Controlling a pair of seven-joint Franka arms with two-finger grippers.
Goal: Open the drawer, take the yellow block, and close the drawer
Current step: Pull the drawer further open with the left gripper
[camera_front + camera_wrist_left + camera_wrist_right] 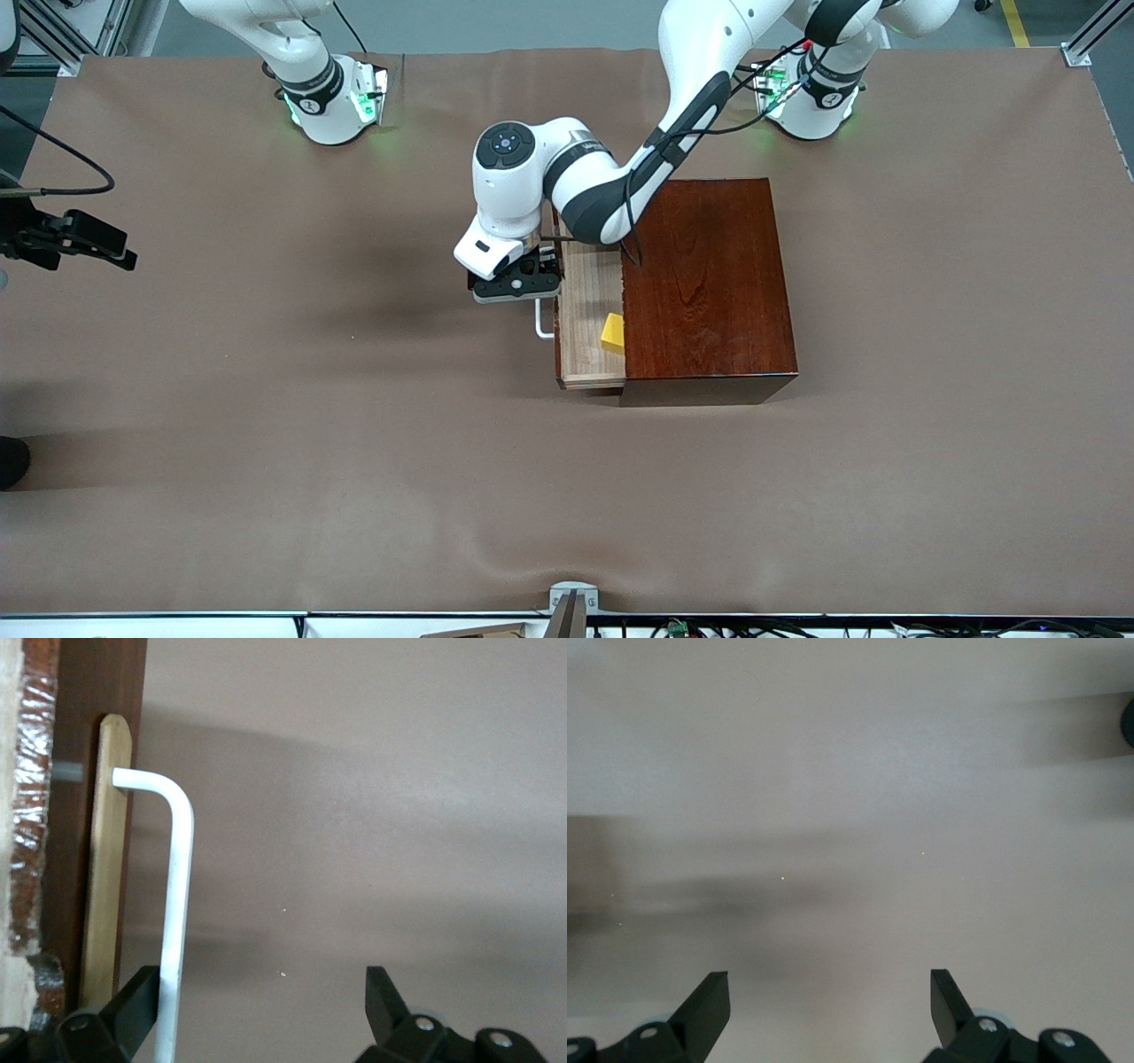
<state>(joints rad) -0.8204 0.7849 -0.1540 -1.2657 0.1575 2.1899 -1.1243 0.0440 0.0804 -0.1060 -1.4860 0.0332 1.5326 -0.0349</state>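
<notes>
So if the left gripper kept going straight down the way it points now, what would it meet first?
Probably the brown table cover. The left gripper has its fingers open, with the drawer's white handle just inside one finger, so that finger might graze it.

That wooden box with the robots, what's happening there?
The left gripper is at the drawer's white handle, jaws open with the bar just inside one of them. The drawer is partly pulled out of the box, and a yellow block lies inside. The right gripper waits over bare table, jaws open.
</notes>
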